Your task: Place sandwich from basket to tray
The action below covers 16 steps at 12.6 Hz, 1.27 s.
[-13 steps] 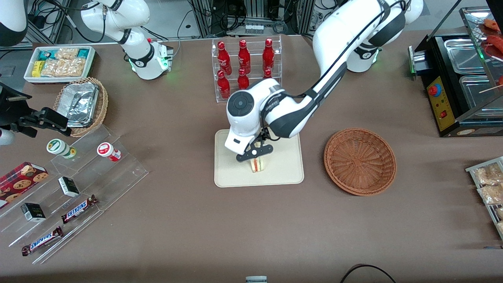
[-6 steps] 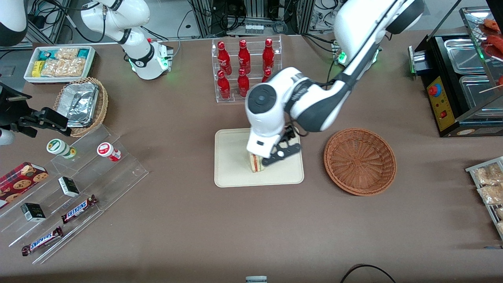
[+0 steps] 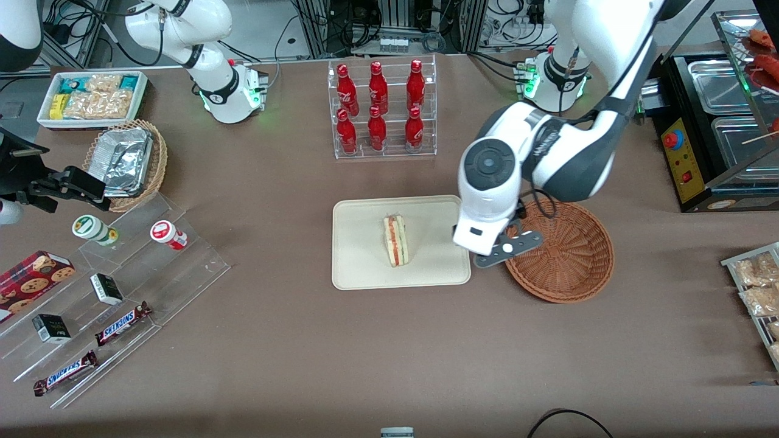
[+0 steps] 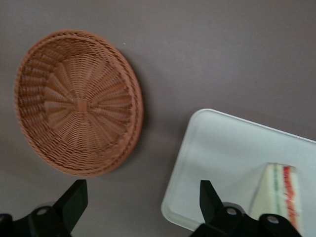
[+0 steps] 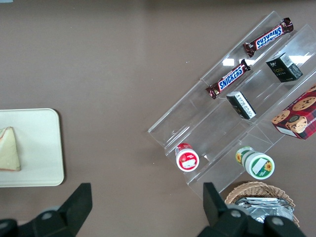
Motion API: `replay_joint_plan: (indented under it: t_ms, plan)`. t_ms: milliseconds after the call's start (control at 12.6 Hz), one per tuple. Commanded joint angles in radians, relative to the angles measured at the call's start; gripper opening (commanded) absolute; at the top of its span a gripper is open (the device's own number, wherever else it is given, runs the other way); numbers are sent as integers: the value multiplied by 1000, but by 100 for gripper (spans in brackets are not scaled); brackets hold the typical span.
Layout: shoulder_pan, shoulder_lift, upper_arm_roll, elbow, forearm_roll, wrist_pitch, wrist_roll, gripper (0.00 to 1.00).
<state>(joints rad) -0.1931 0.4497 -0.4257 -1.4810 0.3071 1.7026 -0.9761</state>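
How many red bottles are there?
6, all in the clear rack: three red bottles on its upper step, three below, nearer the tray. The gripper, open, hangs beside the basket.

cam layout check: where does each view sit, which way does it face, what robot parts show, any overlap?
Front view: high over the table, facing both arm bases; shows the sandwich on the tray, the basket, and the working arm with its gripper over the gap between them.
Left wrist view: on the working arm, looking down at the basket, tray and sandwich; open gripper fingertips show.
Right wrist view: on the parked arm, looking down at the snack display; its own fingertips show.
Shared: all three see the tray and sandwich.
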Motion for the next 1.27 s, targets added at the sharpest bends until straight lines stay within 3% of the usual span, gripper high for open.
replay_joint_plan:
  t_ms: [0,239,398,717,956,1195]
  plan:
    - [93,-120,-7,-126,-39,-1,146,100]
    - [194,-291,-2,-304,-106,-4,354,100]
    - [208,-377,45,-349,-157,-58,494,100]
    - [198,-489,212,-315,-272,-240,794,100]
    - [195,-502,320,-201,-278,-383,944,100]
    - [192,-509,381,-153,-266,-402,999,100]
